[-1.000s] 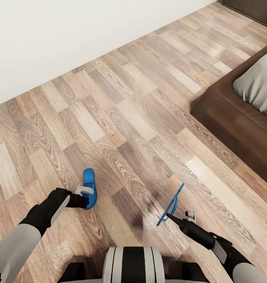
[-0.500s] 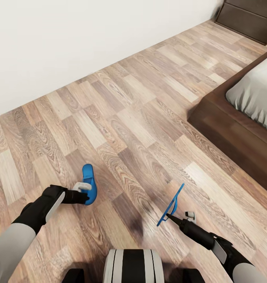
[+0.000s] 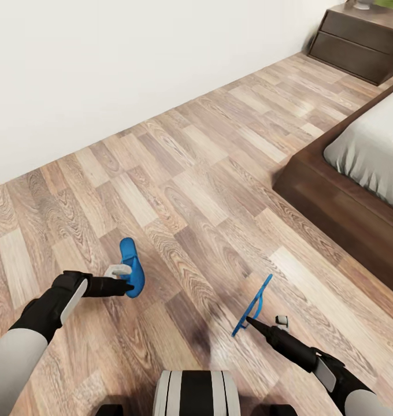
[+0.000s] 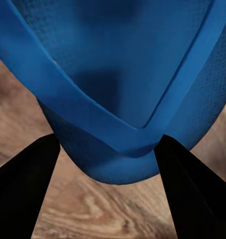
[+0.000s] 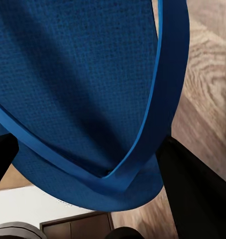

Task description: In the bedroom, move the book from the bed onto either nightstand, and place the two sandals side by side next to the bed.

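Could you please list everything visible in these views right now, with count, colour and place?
sandals: two, bright blue; one held by the left tool, seen broadside; the other held by the right tool, seen edge-on above the floor.
bed: one, dark brown frame with pale grey mattress, at the right of the head view.
nightstand: one, dark brown, far right corner by the wall.
floor: light brown wood planks.
wall: white, along the far side.
left tool: one, black and white, shut on a sandal.
right tool: one, black, shut on a sandal.
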Robot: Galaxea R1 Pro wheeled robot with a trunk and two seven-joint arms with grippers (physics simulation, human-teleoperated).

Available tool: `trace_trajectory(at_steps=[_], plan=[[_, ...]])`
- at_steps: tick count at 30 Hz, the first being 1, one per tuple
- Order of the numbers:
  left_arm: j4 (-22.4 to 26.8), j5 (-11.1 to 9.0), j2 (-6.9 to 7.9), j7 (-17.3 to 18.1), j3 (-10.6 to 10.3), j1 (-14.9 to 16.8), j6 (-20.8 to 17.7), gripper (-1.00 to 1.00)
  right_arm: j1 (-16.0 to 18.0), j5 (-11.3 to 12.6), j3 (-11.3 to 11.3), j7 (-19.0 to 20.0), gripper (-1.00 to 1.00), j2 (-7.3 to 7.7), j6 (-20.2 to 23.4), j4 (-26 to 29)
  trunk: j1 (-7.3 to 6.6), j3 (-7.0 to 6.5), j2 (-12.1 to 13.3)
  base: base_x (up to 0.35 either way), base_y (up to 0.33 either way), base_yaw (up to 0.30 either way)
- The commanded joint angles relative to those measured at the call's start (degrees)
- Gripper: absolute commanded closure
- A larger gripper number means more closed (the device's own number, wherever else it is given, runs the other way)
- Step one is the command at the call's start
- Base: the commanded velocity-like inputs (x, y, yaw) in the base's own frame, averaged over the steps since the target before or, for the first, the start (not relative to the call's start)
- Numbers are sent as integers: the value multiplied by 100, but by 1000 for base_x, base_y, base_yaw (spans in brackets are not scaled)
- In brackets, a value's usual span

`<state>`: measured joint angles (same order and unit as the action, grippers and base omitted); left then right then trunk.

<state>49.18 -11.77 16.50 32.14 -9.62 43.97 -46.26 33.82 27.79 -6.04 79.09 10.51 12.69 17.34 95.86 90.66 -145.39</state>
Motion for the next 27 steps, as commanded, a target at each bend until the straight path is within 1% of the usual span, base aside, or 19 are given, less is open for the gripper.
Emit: trace_trajectory(at_steps=[1,7,15,20,25,27], plan=[[8,-26,7,44,-9,-4,-29,100,2,25,1,18,100,10,72,-14,-3,-20,0,0,0,0],[67,-19,4,448,6,-52,10,100,2,31,-2,-28,100,44,64,-51,-19,-152,8,0,0,0],[73,-22,6,512,1,-87,23,100,2,33,-3,-36,100,43,39,-55,-39,-330,19,0,0,0],[65,-20,3,509,9,-243,61,100,2,33,-6,-48,100,40,40,-56,-52,-440,26,0,0,0],[65,-27,6,544,8,-312,302,100,2,28,-7,-45,100,50,34,-58,-65,-551,32,0,0,0],[67,-29,4,608,8,-356,374,100,2,26,-5,-48,100,49,28,-57,-70,-596,35,0,0,0]])
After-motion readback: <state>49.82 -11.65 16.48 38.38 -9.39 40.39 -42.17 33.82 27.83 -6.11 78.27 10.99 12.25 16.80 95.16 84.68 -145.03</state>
